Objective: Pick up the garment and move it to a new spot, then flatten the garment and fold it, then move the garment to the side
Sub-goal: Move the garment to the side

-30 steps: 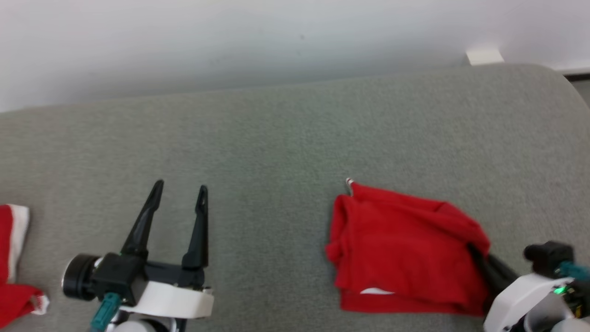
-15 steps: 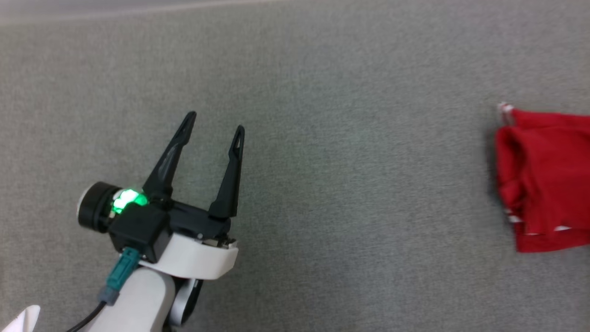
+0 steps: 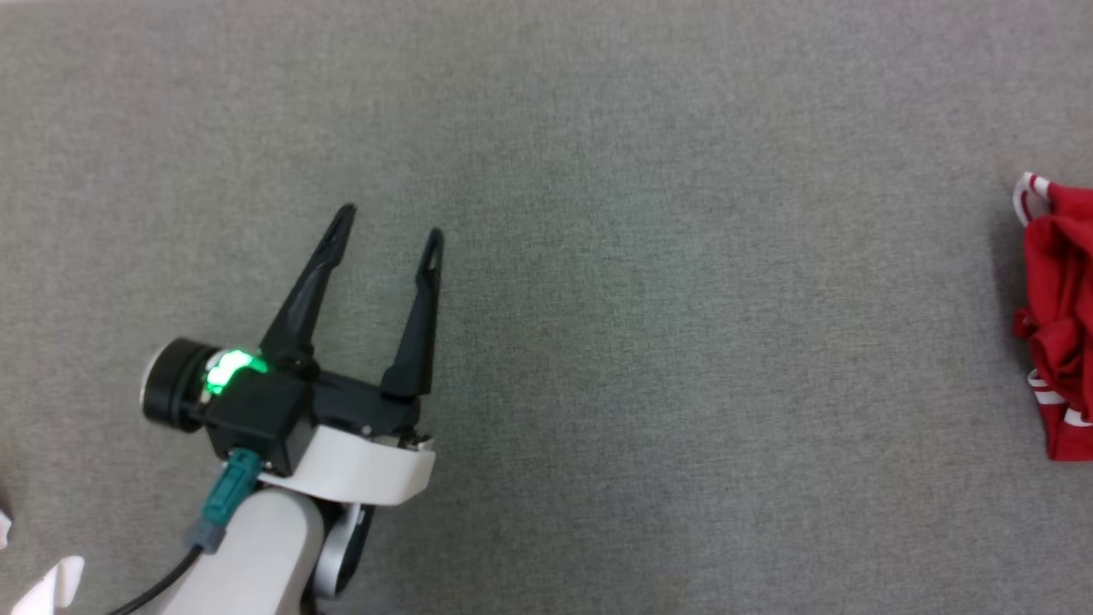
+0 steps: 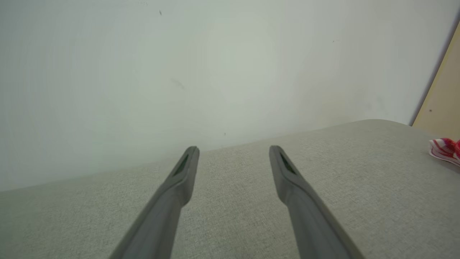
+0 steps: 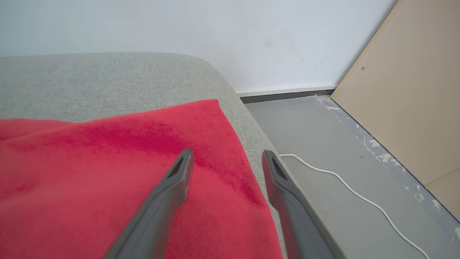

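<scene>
The red garment (image 3: 1059, 325) with white trim lies folded at the far right edge of the head view, on the grey upholstered surface (image 3: 649, 256). In the right wrist view the garment (image 5: 107, 180) spreads flat close under my right gripper (image 5: 226, 158), whose fingers stand open just above its right-hand edge, holding nothing. My left gripper (image 3: 388, 222) hovers open and empty over bare grey fabric, far to the left of the garment. A small bit of the garment (image 4: 445, 149) shows at the right edge of the left wrist view, beyond my left gripper (image 4: 233, 151).
The surface's rounded edge (image 5: 248, 118) runs right beside the garment; beyond it lies grey floor with a white cable (image 5: 345, 183) and a tan board (image 5: 406, 90) against the white wall (image 4: 215, 64).
The head camera has tipped down, and my right gripper has dragged the garment to the right edge of its view. My right gripper, shut on the garment a second ago, now stands open above it.
</scene>
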Tool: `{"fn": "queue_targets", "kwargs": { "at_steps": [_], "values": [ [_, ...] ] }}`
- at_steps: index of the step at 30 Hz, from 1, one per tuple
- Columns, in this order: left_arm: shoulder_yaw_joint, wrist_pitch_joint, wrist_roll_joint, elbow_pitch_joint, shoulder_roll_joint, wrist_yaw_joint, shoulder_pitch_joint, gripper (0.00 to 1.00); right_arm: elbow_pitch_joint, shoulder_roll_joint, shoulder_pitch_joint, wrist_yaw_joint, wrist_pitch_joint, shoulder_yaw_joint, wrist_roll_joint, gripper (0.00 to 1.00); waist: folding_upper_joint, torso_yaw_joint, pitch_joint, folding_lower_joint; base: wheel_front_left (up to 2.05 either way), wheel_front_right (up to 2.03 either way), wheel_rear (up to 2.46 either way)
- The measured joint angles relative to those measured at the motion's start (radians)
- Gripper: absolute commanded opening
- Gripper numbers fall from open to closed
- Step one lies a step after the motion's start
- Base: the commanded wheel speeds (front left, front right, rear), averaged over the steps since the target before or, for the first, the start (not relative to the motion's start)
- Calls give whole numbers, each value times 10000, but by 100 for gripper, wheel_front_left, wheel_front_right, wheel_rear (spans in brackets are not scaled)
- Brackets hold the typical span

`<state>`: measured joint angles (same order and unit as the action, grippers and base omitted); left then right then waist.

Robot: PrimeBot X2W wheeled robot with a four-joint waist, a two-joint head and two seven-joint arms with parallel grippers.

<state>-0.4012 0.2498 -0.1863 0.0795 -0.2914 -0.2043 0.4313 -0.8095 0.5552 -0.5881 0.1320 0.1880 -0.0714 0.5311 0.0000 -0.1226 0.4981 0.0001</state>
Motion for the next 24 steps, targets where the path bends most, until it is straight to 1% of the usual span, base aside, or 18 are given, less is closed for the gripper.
{"fn": "queue_targets", "kwargs": {
  "at_steps": [3, 5, 7, 10, 13, 15, 17, 20, 24],
  "values": [
    [157, 44, -58, -157, -31, -171, -339, 100, 362, -403, 383, 0, 399, -209, -288, 100, 0, -27, -312, -1, 0, 0, 0],
    [295, 67, -161, -232, -59, -276, -663, 100, 878, -740, 779, 0, 525, -385, -550, 100, 0, -42, -583, -1, 0, 0, 0],
    [416, 71, -259, -318, -94, -366, -991, 100, 1613, -1149, 1227, 0, 600, -575, -840, 100, 0, -45, -878, -1, 0, 0, 0],
    [629, 82, -336, -389, -150, -535, -1475, 100, 2980, -2029, 2035, 0, 648, -767, -1267, 100, 0, -16, -1351, -1, 0, 0, 0],
    [832, 86, -458, -418, -188, -729, -1906, 100, 4380, -2917, 2894, 0, 221, -729, -1662, 100, -1, 65, -1808, -2, 0, 0, 0],
    [995, 115, -568, -472, -186, -869, -2147, 100, 5200, -3390, 3384, 0, -140, -681, -1908, 100, -1, 156, -2083, -2, 0, 0, 0],
    [1081, 117, -623, -523, -188, -911, -2345, 100, 6002, -3787, 3863, 0, -504, -658, -2136, 100, 0, 290, -2331, -2, 0, 0, 0],
    [1294, 132, -706, -623, -217, -928, -2559, 100, 7060, -4184, 4379, 0, -1011, -571, -2309, 100, -1, 556, -2636, -2, 0, 0, 0],
    [1630, 134, -859, -642, -259, -746, -2834, 100, 7986, -4474, 4911, 0, -1542, -370, -2468, 100, -1, 877, -3036, -2, 0, 0, 0]
  ]
}}
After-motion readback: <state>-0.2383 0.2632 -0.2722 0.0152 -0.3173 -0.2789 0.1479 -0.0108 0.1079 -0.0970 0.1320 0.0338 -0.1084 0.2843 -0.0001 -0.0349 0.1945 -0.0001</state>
